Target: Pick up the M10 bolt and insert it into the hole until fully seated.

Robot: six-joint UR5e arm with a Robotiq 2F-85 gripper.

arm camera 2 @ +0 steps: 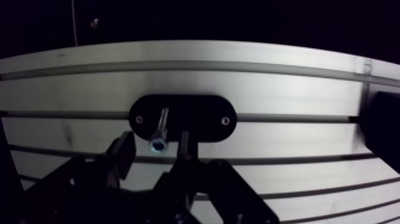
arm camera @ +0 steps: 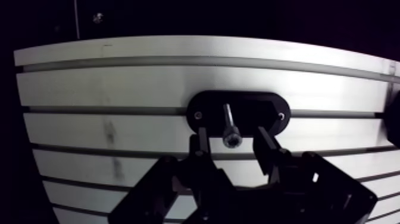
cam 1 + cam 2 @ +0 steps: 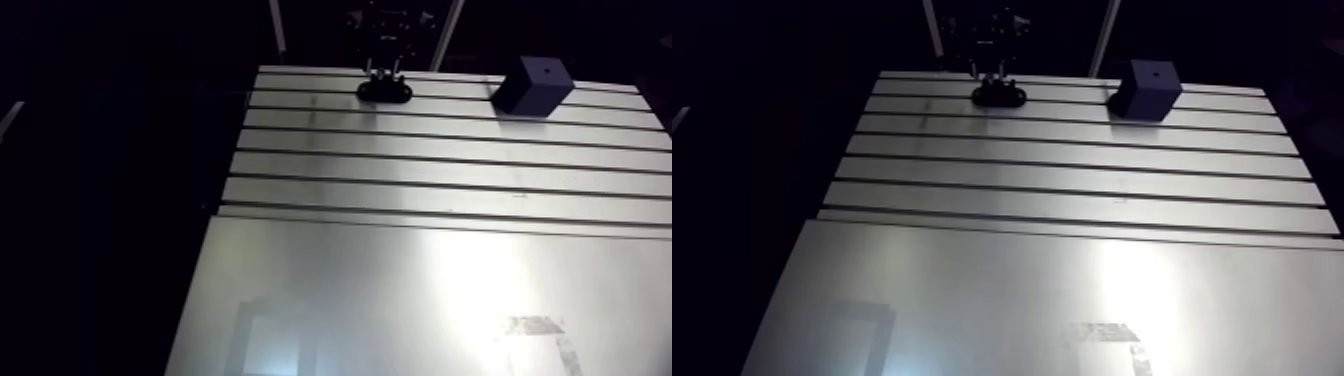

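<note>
M10 bolt (image 2: 229,124) sits in black oval holder (image 2: 271,112) on far strip of desk (image 2: 119,83). Jaws open, empty, straddling the socket head. Long axis runs from holder towards jaws, head nearest; probably standing upright. Black block (image 3: 533,85) with the hole lies well apart. Next move: close squarely.

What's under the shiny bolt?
A black oval holder lies under the bolt, with a small dot near each end. The holder rests on the slotted table. Whatever is beneath the holder is covered, so it cannot be seen.
</note>
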